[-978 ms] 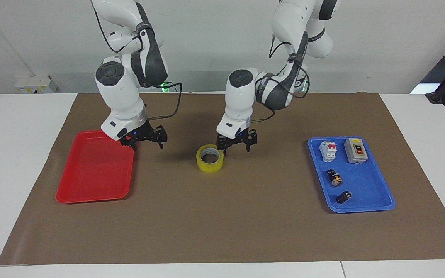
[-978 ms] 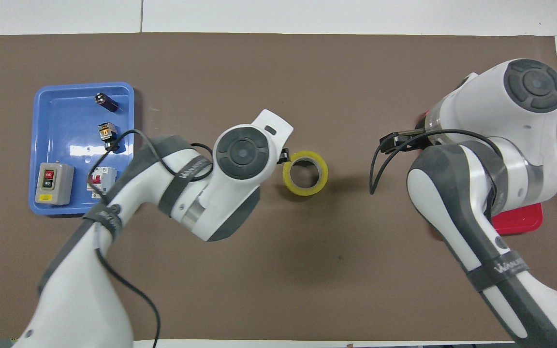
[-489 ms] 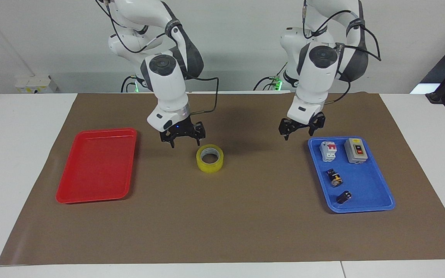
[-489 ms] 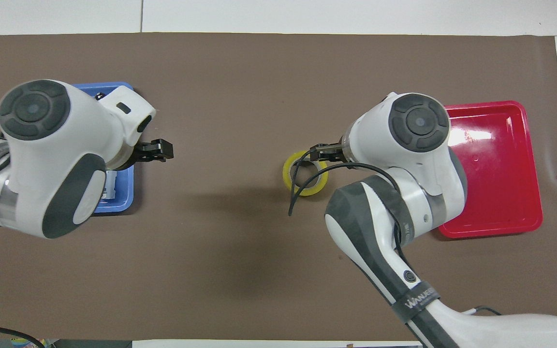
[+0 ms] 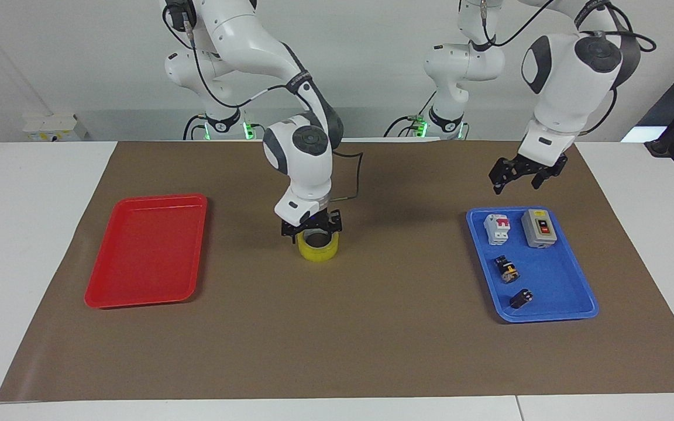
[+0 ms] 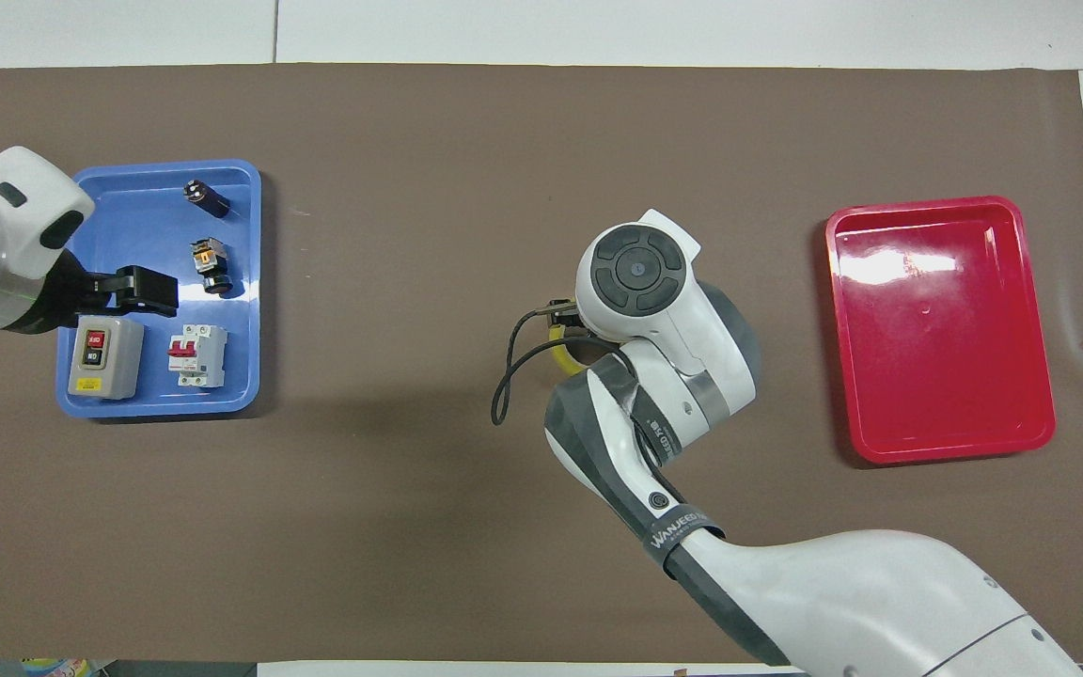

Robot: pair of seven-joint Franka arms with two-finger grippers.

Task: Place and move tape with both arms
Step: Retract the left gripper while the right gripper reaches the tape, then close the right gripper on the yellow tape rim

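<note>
The red tray (image 5: 145,251) is sitting at the right arm's end of the table, and nothing is lying in it. Next comes the tape (image 5: 317,246), which is lying flat on the brown mat (image 5: 337,351) in the middle of the table, between the two trays. The right gripper (image 5: 312,227) is sitting low right on top of the tape with its fingers spread wide. It looks ready to grab, but it is not squeezing the roll yet. Farther along, the left gripper (image 5: 519,173) is hanging in the air over the mat, just by the blue tray (image 5: 553,314). Its fingers are wide apart too, and it is holding nothing. The blue tray is holding four small electrical parts. I think the tape is only half way: it is out on the mat, and the right arm is the one that needs to pick it up and carry it to the red tray
</note>
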